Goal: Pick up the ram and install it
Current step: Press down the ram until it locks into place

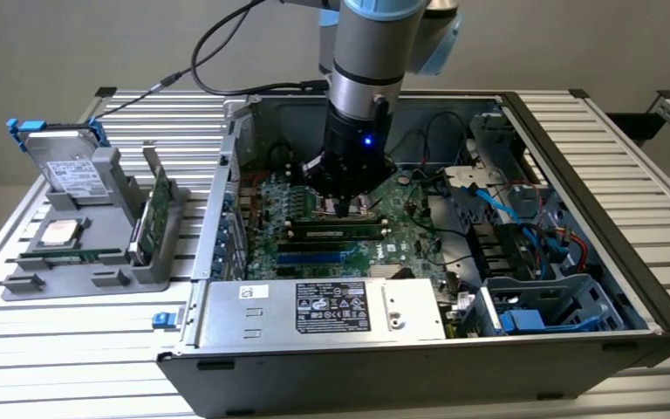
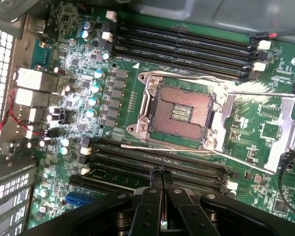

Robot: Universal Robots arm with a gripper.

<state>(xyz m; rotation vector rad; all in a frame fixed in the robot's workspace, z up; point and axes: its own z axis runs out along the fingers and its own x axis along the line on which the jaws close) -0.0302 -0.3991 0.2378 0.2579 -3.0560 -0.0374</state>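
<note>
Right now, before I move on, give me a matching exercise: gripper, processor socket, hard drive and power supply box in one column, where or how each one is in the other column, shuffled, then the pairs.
Things:
1. gripper
2. processor socket
3. hard drive
4. power supply box

Place or state:
A. propped in the grey tray, outside the computer case
B. shut, over the black memory slots
C. inside the case, silver, with a white label on top
D. open and empty, lid swung aside

Pairs: 1-B, 2-D, 3-A, 4-C
</note>
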